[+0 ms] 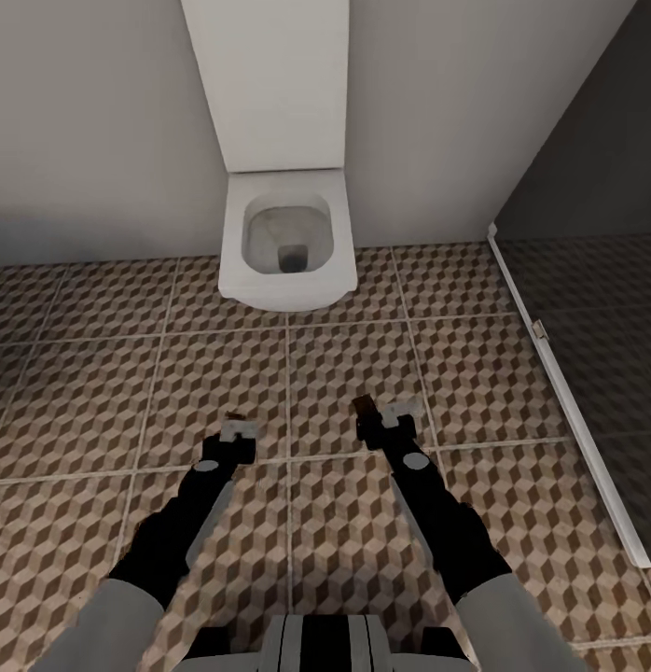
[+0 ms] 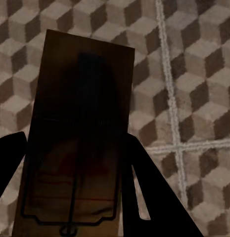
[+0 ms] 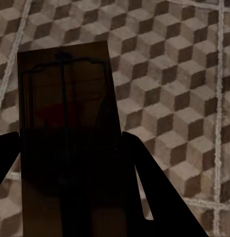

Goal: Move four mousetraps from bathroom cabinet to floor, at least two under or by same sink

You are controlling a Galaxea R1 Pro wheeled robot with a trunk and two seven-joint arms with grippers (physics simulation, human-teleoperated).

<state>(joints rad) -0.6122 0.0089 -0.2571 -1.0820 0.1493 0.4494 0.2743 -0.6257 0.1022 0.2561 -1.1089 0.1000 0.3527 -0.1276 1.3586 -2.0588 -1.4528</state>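
two flat brown wooden mousetraps in hand, above the cube-patterned brown and beige tiled bathroom floor (image 1: 102, 392). left gripper (image 1: 238, 429): jaws clamped across one mousetrap (image 2: 77, 133). right gripper (image 1: 380, 418): jaws clamped across the other mousetrap (image 3: 70, 128). likely light, stiff boards; wire parts snag-prone, so hold the long edges. white toilet (image 1: 286, 238) ahead.

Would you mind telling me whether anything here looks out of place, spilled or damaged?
Nothing stands out. The toilet sits upright against the wall, and the bathroom floor shows no spill. Each gripper, left and right, holds a mousetrap that looks intact.
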